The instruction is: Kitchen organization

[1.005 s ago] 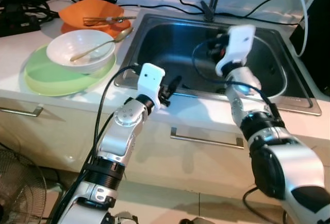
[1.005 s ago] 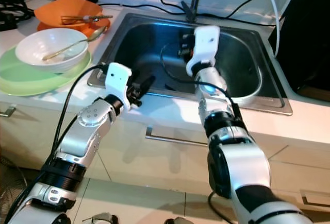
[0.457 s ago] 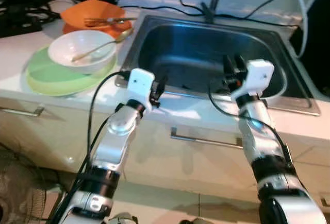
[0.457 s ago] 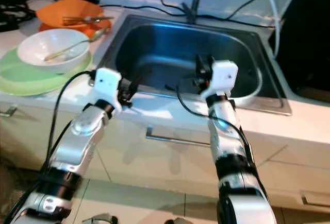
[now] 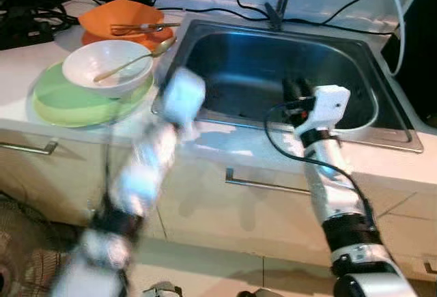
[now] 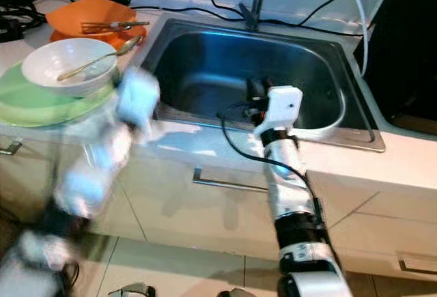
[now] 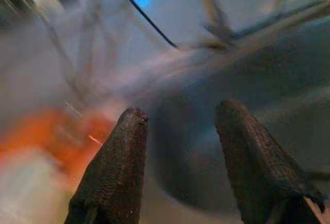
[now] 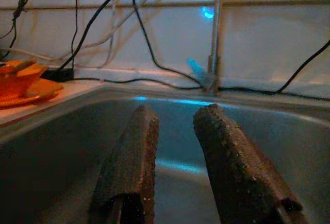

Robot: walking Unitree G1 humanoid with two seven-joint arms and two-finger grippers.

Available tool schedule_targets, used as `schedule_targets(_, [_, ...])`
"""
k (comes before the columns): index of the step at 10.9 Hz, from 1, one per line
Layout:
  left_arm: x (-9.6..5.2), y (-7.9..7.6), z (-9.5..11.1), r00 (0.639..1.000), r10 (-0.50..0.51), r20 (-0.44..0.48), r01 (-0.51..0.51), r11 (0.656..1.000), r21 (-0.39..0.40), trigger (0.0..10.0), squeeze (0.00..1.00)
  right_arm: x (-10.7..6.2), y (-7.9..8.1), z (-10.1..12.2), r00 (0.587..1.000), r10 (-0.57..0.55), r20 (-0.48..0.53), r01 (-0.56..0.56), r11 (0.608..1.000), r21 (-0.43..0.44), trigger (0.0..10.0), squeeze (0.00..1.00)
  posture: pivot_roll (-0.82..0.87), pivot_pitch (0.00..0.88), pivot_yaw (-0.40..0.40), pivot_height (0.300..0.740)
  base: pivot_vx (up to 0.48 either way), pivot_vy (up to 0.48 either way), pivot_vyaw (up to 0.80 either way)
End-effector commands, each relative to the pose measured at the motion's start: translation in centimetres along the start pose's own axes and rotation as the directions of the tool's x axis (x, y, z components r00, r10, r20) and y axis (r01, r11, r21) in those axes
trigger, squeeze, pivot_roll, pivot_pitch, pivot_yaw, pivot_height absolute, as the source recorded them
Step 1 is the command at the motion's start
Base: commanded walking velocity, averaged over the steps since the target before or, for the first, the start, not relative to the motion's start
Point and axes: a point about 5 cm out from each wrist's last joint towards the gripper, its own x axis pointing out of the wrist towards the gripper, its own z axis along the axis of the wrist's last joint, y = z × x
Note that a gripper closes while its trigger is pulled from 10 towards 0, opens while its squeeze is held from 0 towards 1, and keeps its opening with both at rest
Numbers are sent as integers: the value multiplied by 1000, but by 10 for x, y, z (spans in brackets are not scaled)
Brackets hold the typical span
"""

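Because the dishes sit on the desk point(image 5: 27, 58) at the far left while the sink point(image 5: 273, 72) lies to their right, the arm that matters is the left one: its claw point(image 7: 178, 170), a blur in the head views beside the sink's left rim, is much nearer the stack than the right claw point(image 8: 172, 167), which hangs over the near right part of the basin. The stack is a green plate point(image 5: 61, 102) carrying a white bowl point(image 5: 106, 68) with a gold spoon point(image 5: 136, 58) lying across it, its long axis running from near-left up to far-right; farther back stands an orange bowl point(image 5: 119, 20) with a fork point(image 5: 140, 26) laid across it left to right. Both claws are empty with their fingers apart, the left spread wider than the right. Against the frame of half a second ago, the left arm has swung up and leftward toward the dishes, fast enough to smear, and the right claw has shifted slightly left over the basin. I judge a reach for the white bowl or its spoon comes next.
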Motion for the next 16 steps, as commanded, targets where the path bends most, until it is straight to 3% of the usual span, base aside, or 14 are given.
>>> schedule_targets(1, [6,2,3,1000,5,-11,-5,997,74,10000,0,0,-1,3,1000,-9,6,9,1000,3,10000,0,84,56,-54,740,0,0,0])
schedule_targets(2, [14,11,7,1000,22,-18,-19,988,151,10000,0,0,0,3,1000,-10,3,10,1000,7,10000,0,87,58,-53,740,0,0,0])
schedule_targets(3, [26,19,4,996,51,-67,-34,971,235,10000,1000,1,1,3,1000,-17,-4,17,1000,15,10000,0,81,60,-51,740,0,0,0])
schedule_targets(4, [29,20,1,994,52,-99,-25,965,262,10000,1000,2,1,3,1000,-18,-7,18,1000,16,10000,0,78,62,-51,740,0,0,0])
schedule_targets(5, [34,15,-6,988,12,-153,33,957,289,10000,16,2,0,4,1000,-22,-10,22,1000,16,10000,0,80,64,-52,740,0,0,0])
schedule_targets(6, [38,10,-10,982,-4,-187,65,945,321,10000,0,2,0,3,1000,-26,-12,26,1000,16,10000,0,81,63,-52,740,0,0,0])
schedule_targets(8, [47,8,-4,985,21,-171,45,928,369,10000,0,3,-1,3,999,-29,-14,29,999,19,10000,0,79,63,-52,740,0,0,0])
schedule_targets(9, [51,9,-4,982,46,-184,39,900,435,10000,0,3,-1,3,999,-31,-17,31,999,22,10000,0,78,62,-52,740,0,0,0])
schedule_targets(13, [57,15,12,992,64,-111,-3,878,478,10000,0,2,-7,3,998,-53,-20,54,998,23,10000,0,80,61,-49,740,0,0,0])
schedule_targets(16, [59,21,4,981,102,-162,-8,868,497,10000,0,3,-7,2,998,-57,-24,58,998,25,10000,0,81,62,-49,740,0,0,0])
